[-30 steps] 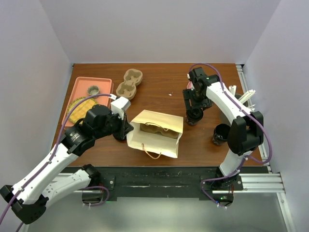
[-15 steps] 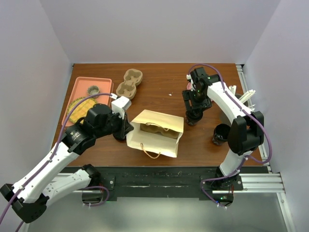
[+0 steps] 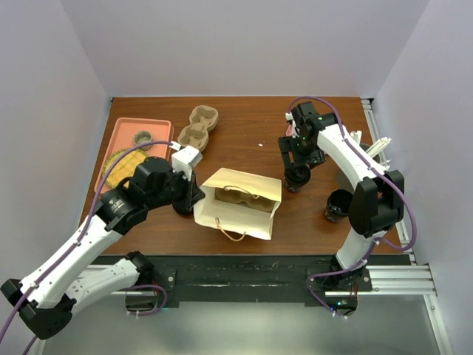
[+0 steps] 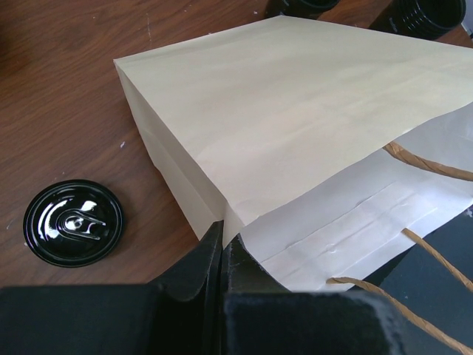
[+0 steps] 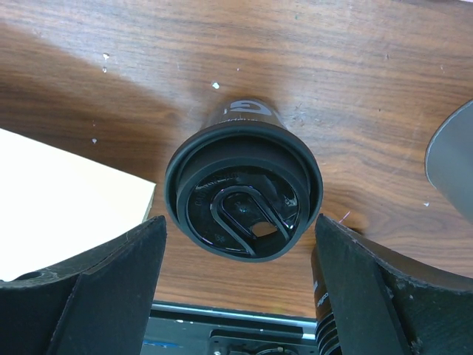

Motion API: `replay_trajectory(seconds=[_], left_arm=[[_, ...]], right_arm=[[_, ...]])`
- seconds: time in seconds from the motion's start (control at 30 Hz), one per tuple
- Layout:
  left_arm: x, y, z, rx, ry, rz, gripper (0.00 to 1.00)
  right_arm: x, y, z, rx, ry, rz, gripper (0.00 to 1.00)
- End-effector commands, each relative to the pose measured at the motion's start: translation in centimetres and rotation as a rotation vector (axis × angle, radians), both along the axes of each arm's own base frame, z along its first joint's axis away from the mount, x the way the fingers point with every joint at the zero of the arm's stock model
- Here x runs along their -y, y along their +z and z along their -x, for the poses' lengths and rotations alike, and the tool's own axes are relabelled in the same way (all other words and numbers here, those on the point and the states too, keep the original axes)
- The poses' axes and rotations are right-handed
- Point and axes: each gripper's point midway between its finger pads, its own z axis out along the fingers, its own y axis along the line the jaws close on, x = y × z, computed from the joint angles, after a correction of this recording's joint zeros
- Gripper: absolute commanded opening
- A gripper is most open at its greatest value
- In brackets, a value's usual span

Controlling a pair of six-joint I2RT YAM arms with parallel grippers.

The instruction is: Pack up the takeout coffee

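One takeout coffee (image 5: 244,188), a black cup with a black lid, stands upright on the table (image 3: 251,151). My right gripper (image 5: 238,222) hangs open above it, a finger on each side and clear of the lid. From above the same cup (image 3: 297,177) is right of the paper bag (image 3: 238,203). A second black cup (image 3: 338,204) stands nearer the right arm's base. My left gripper (image 4: 223,242) is shut on the bag's near edge (image 4: 244,229), holding its mouth open. A tan carrier (image 3: 235,197) shows inside the bag.
A loose black lid (image 4: 72,222) lies on the wood left of the bag. An empty tan cup carrier (image 3: 198,127) sits at the back, beside a pink tray (image 3: 126,129) with food. White sticks (image 3: 373,148) stand in a grey container near the right edge.
The right gripper's jaws stand a little wider around the cup. The left arm has stayed still, still holding the bag's edge.
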Motion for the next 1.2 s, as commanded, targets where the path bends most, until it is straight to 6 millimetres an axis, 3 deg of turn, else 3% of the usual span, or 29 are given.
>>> replay_trajectory(seconds=[0.0,0.6,0.9,1.03,1.17], left_arm=[[0.5,1.9,-0.2,0.038,-0.016,0.031,0.00],[0.7,1.9,-0.8,0.038,-0.011,0.018,0.00],[0.1,2.4,-1.3,0.020,0.048,-0.005,0.00],[-0.6,2.4,-1.7,-0.001,0.112,-0.023,0.00],[-1.1,2.7,-2.1,-0.016,0.171,-0.028,0.00]], right_arm=[[0.2,0.4,-0.8,0.022,0.016,0.012,0.86],[0.5,-1.6,-1.1,0.012,-0.001,0.035,0.81],[1.0,-1.6,-0.7,0.012,-0.017,0.057,0.66],[1.1,0.5,-1.2,0.045,-0.022,0.058,0.57],[0.7,5.1,-1.4,0.100,-0.020,0.024,0.52]])
